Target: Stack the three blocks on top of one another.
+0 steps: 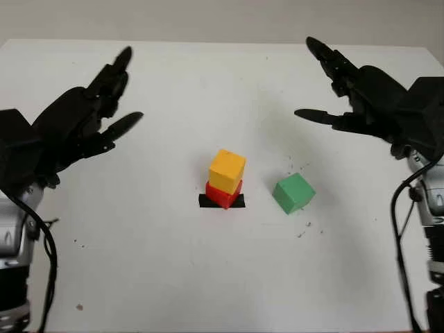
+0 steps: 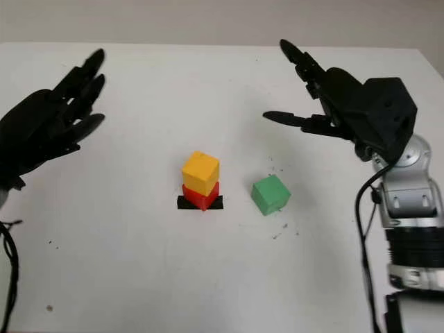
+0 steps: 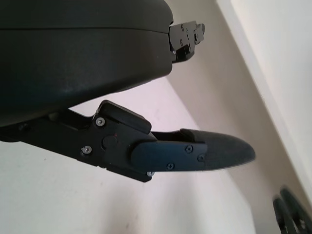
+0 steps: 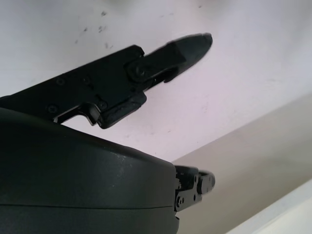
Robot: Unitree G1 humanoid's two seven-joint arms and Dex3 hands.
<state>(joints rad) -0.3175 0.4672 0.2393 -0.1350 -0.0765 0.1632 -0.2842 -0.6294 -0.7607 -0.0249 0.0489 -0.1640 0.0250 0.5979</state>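
Note:
A yellow block (image 1: 227, 170) sits on a red block (image 1: 223, 193), which stands on a strip of black tape (image 1: 207, 201) at the middle of the white table (image 1: 173, 277). A green block (image 1: 293, 193) lies alone on the table just right of the stack. My left hand (image 1: 114, 104) hovers open at the far left, well away from the blocks. My right hand (image 1: 319, 83) hovers open at the far right, above and behind the green block. Neither hand holds anything.
Small dark specks mark the table near the green block (image 2: 270, 194) and at the front left. The table's far edge runs behind both hands, against a plain wall.

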